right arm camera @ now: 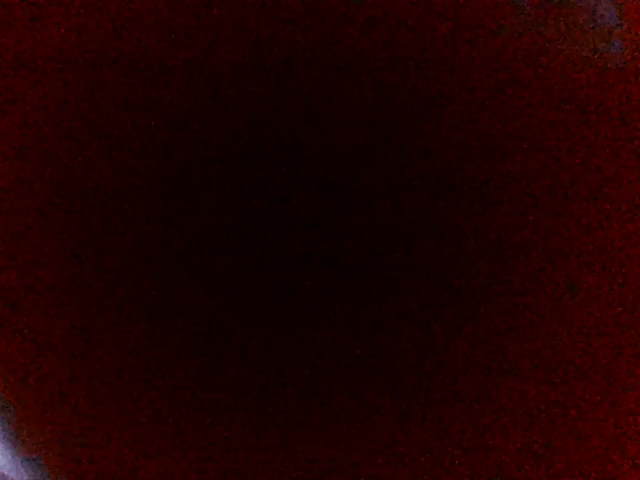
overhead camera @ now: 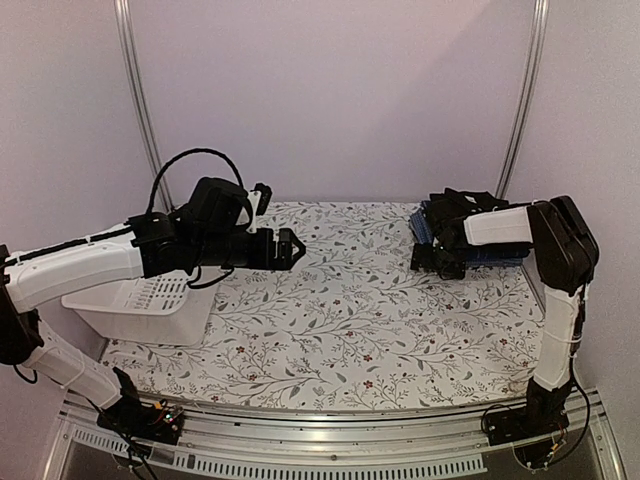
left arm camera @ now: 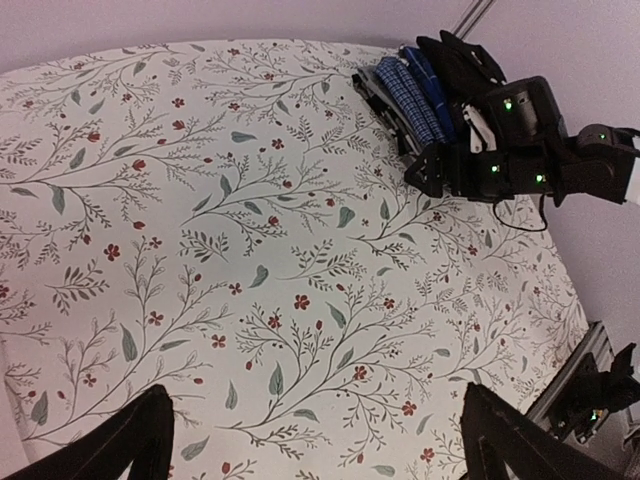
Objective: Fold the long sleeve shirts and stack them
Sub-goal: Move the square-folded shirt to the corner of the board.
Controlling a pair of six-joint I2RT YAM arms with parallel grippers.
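My left gripper [left arm camera: 315,410] gapes wide, empty. My right gripper [left arm camera: 440,170], grip unclear, is low against the front edge of the shirts [left arm camera: 412,98] at the surface's [left arm camera: 250,250] far right corner. I'd lift straight, not drag.

Pretty sure a robotics lab booth was shown here: plain pale panels [overhead camera: 330,100] were held in aluminium posts [overhead camera: 140,100], robot arms [overhead camera: 80,265] were bolted to a metal rail [overhead camera: 330,435], and the table [overhead camera: 300,395] was covered in floral cloth [overhead camera: 350,320].

We see plain pale lilac walls [overhead camera: 330,90] and slim metal uprights [overhead camera: 138,90] at the back corners. Soft, even light falls on the worktop [overhead camera: 350,330], covered with leafy, red-flowered cloth.
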